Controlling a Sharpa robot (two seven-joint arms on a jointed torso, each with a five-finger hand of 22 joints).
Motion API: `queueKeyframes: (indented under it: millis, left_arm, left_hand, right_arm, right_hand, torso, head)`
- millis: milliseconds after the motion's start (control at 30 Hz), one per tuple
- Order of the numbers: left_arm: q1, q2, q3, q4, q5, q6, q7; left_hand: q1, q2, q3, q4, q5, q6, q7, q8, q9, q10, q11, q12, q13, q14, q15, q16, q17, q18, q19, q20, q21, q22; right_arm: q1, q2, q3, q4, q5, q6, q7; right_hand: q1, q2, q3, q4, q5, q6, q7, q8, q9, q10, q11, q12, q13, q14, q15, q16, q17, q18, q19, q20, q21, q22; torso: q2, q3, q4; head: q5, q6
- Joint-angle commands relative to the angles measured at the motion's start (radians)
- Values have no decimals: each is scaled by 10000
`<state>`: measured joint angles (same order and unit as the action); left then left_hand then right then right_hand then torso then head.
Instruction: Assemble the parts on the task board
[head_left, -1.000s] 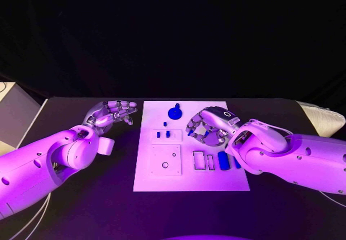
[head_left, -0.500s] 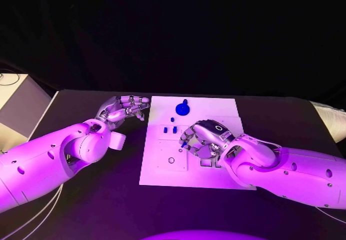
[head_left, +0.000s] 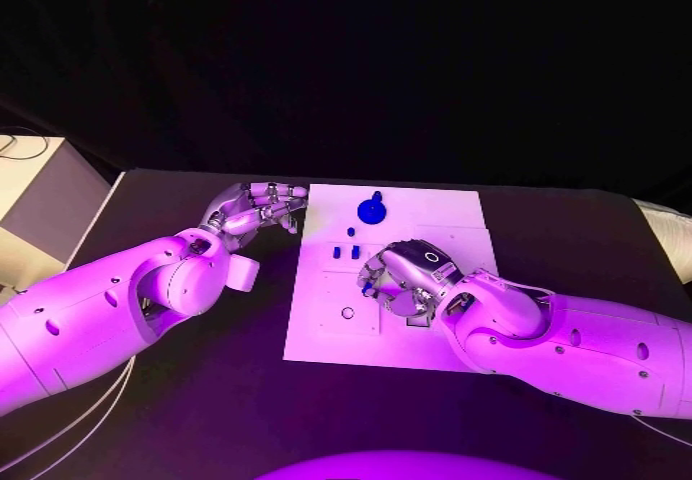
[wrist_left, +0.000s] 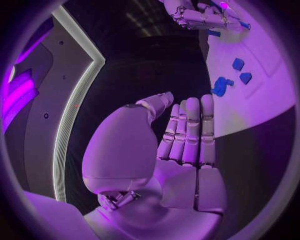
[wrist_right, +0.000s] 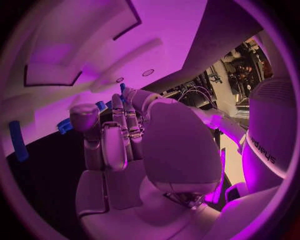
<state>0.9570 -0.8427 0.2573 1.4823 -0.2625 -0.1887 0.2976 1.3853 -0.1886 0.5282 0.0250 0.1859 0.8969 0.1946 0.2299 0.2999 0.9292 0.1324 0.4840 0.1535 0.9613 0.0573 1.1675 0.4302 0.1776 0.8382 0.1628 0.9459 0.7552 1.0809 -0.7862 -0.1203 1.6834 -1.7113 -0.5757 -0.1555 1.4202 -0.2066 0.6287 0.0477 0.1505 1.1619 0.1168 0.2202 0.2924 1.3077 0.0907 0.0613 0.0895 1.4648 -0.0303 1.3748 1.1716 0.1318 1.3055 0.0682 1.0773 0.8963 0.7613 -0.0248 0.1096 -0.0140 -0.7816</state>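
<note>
Head view first: your right hand (head_left: 408, 282) is parked over the middle of the board (head_left: 433, 215), fingers curled down toward the surface. There's a hint of blue tucked by the fingers on the side nearer the left arm, but you can't tell from here whether it's pinching a part or just hovering over one — my guess is it's working a piece near the recessed slots. Your left hand (head_left: 257, 211) sits just off the board's left edge over the black table (head_left: 188, 400), fingers loosely curled on nothing; looks like it's just keeping out of the way. On the far end of the board there's a round blue knob (head_left: 372, 211) with a little stem, and below it two small blue pegs (head_left: 343, 253) side by side. The board itself is flat, matte white, with shallow rectangular recesses and a small round hole (head_left: 348, 313).

Left wrist view: the palm is bare, fingers lined up straight and close together, thumb folded alongside — holding nothing. Past the fingertips you get the board's pale edge with a few small chunky blue pieces on it.

Right wrist view: fingers are bent in toward the board, smooth metal with jointed segments. A small blue block (wrist_right: 64, 126) sits near the fingertips and a long thin blue bar (wrist_right: 18, 140) lies apart near the board's edge, but contact is hidden, so I still can't call it a grip.
</note>
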Motion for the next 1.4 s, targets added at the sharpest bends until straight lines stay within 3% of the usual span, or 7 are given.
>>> queueKeyframes:
  millis: [33,600,1400]
  left_arm:
    - [-11,2,10,38,68,32,111]
    - [-19,-20,10,-2,68,60,74]
    - [-24,-48,10,-50,68,113,-2]
  left_hand:
    - [10,-1,-45,-14,59,-76,10,26,-13,-40,2,30,-13,27,58,55,7,61,81,-22,-62,-17]
    - [11,3,-57,-1,58,-85,16,35,-14,-56,7,50,-10,21,64,58,5,60,92,-17,-80,-30]
    - [24,17,-62,7,58,-72,11,60,-9,-82,9,67,-10,13,67,60,3,61,103,-13,-99,-44]
  right_arm:
    - [-26,25,-3,-15,-523,224,-416]
    - [-67,-55,-6,137,-773,387,-496]
    - [-83,-63,-6,146,-888,559,-650]
  right_hand:
    - [46,164,26,-39,46,-40,9,37,13,555,-477,50,43,349,-54,38,15,-58,-17,-26,28,16]
    - [43,162,30,-46,51,-41,9,42,22,560,-478,50,45,351,-53,44,22,-63,-4,-25,53,49]
    - [19,152,44,-72,78,-49,8,65,59,578,-478,48,50,358,-54,60,35,-64,5,-25,73,74]
  torso:
    - [-2,7,-3]
    - [-3,9,-6]
    - [-8,1,-9]
  head:
    - [50,-57]
    - [76,-155]
    - [105,-198]
